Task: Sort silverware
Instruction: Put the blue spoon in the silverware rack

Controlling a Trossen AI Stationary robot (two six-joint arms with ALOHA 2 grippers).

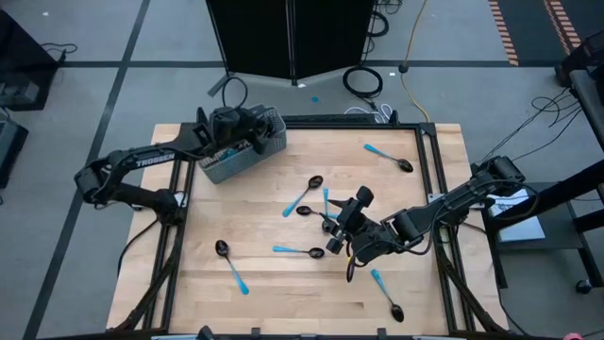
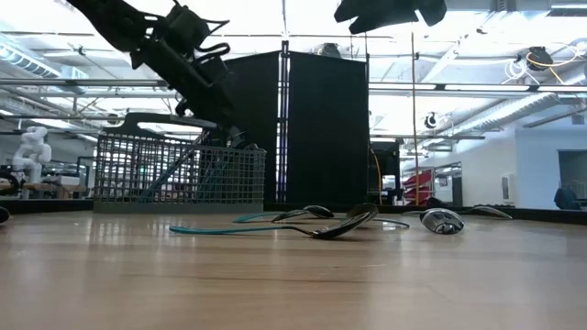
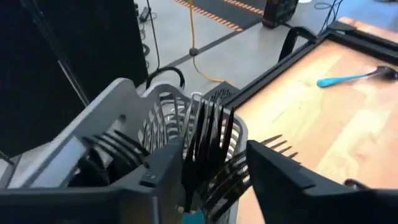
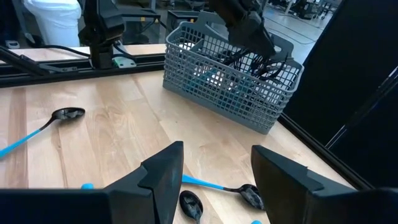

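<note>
The grey wire-mesh basket [image 1: 241,153] stands at the table's far left, with several dark forks upright inside it [image 3: 118,149]. My left gripper [image 3: 214,149] hangs open over the basket's far end. A fork [image 3: 208,127] stands tines-up between its fingers, its blue handle [image 3: 193,216] pointing down into the basket. My right gripper [image 4: 217,155] is open above the table's middle, over two spoons [image 4: 189,205] [image 4: 249,194] that lie flat on the wood. More blue-handled spoons [image 1: 302,196] [image 1: 389,158] [image 1: 231,264] lie scattered on the table. My left gripper has its fingers on either side of the fork's head, which stands close beside one finger [image 3: 165,162] and well apart from the other. I cannot tell whether that finger touches the fork.
A black frame rail [image 1: 434,170] runs along the table's edges. Another spoon [image 1: 387,295] lies near the front right, and one [image 1: 297,251] lies just left of my right gripper. Bare wood lies between the basket and the middle spoons. Black cabinets [image 2: 316,128] stand behind the table.
</note>
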